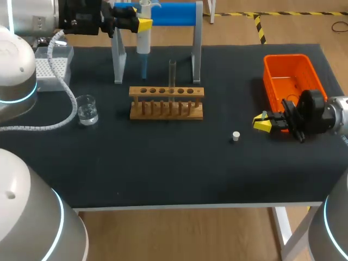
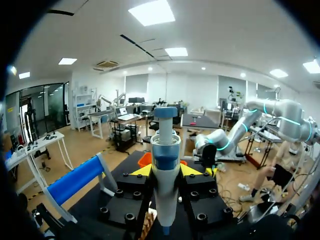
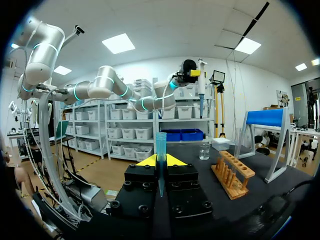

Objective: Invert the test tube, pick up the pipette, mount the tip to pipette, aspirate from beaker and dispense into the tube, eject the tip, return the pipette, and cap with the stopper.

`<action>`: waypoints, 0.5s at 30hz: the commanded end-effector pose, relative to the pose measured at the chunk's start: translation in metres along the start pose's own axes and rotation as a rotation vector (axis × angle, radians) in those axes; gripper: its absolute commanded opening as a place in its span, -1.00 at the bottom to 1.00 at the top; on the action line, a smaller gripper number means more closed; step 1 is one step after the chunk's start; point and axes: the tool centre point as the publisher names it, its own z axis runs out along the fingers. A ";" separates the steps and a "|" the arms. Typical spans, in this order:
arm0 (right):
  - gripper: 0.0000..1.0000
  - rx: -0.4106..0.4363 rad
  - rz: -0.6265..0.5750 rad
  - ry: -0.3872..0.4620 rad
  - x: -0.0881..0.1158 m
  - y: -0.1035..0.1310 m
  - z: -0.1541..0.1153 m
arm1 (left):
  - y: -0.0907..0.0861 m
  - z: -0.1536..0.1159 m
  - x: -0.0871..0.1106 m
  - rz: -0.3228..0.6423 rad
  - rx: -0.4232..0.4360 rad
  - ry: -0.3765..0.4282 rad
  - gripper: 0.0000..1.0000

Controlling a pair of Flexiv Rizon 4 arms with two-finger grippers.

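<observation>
High at the table's back left, my left gripper is shut on the white pipette, which hangs upright with its blue lower end in front of the blue-barred stand. In the left wrist view the pipette stands between both yellow-tipped fingers. At the right, my right gripper hovers well above the table, shut on a blue pipette tip that sticks up between its fingers. A clear test tube stands upright in the wooden rack. The beaker holds clear liquid. A small white stopper lies on the mat.
A grey tip box sits at the back left behind the beaker. An orange bin stands at the right, just behind my right gripper. Dark mat stretches from the rack to the front edge.
</observation>
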 end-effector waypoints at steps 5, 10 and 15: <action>-1.00 0.001 0.000 -0.002 0.001 0.000 0.000 | -0.020 0.018 0.014 0.004 0.037 0.013 -1.00; -1.00 0.001 0.000 -0.002 0.001 0.000 0.000 | -0.031 0.029 0.022 0.001 0.038 0.020 -1.00; -1.00 0.001 0.000 -0.002 0.001 0.000 0.000 | -0.042 0.036 0.027 0.004 0.051 0.028 -1.00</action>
